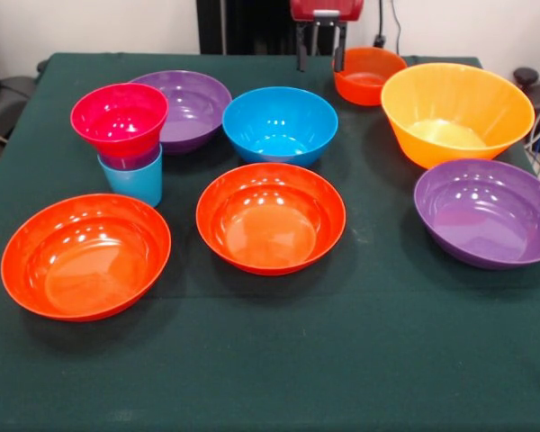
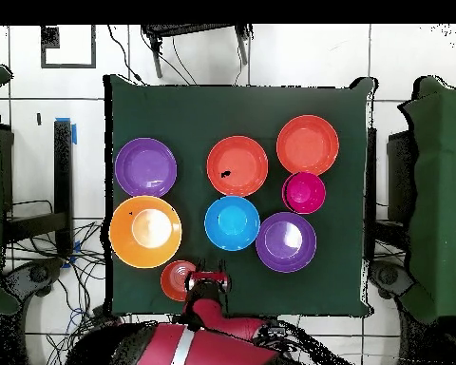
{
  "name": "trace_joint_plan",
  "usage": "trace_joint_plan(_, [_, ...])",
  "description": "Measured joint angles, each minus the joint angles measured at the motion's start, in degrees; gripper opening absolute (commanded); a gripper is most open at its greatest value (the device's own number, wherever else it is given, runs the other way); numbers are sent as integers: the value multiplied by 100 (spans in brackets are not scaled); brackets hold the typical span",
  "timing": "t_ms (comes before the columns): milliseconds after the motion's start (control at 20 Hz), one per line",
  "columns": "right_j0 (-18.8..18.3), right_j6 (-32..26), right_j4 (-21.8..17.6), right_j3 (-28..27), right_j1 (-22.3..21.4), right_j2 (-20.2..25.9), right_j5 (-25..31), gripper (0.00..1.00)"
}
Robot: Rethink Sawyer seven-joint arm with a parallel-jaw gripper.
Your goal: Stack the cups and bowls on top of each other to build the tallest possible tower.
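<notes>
The tower (image 1: 126, 144) stands at the left: a light blue cup (image 1: 133, 183) lowest, a purple cup (image 1: 135, 161) nested in it, and a small pink bowl (image 1: 119, 117) on top; from overhead only the pink bowl (image 2: 304, 192) shows. My gripper (image 1: 319, 56) hangs open and empty at the table's far edge, just left of the small orange bowl (image 1: 367, 74). In the overhead view the gripper (image 2: 207, 282) is beside that bowl (image 2: 179, 279). A medium blue bowl (image 1: 280, 123) sits in the middle.
Two wide orange-red bowls (image 1: 86, 255) (image 1: 271, 216) lie near the front. One wide purple bowl (image 1: 187, 108) sits behind the tower and another (image 1: 488, 211) at the right. The large yellow-orange bowl (image 1: 456, 112) stands at the far right.
</notes>
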Motion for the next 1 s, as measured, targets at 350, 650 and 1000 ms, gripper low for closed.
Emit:
trace_joint_plan(350, [175, 0, 252, -2, 28, 2, 0, 100])
trace_joint_plan(650, [288, 0, 324, -2, 48, 2, 0, 100])
trace_joint_plan(1000, [346, 0, 411, -3, 166, 2, -1, 100])
